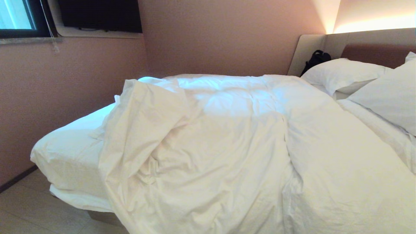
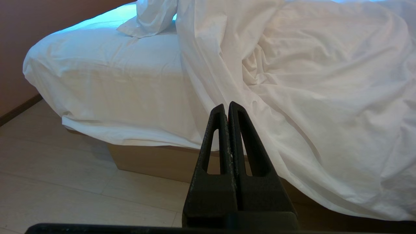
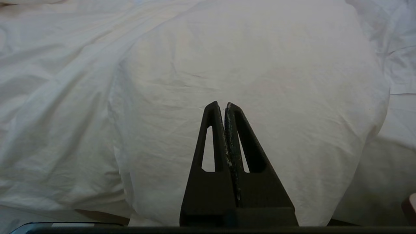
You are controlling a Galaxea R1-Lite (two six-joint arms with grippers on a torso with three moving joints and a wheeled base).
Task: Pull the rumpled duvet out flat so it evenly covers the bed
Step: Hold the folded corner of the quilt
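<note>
Both end effectors (image 2: 227,105) (image 3: 224,105) hang pressed together, empty, short of the duvet (image 1: 227,146).

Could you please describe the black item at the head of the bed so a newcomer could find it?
Start at the reddish-brown padded headboard. In its far corner, just behind the farthest pillow, sits a small black bag. It is the only dark object among white bedding.

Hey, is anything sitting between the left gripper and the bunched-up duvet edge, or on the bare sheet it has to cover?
Nothing visible. The left gripper, shut, faces the duvet hanging over the bed side, with only open air between. The bare sheet at the foot carries just a folded-back duvet corner.
</note>
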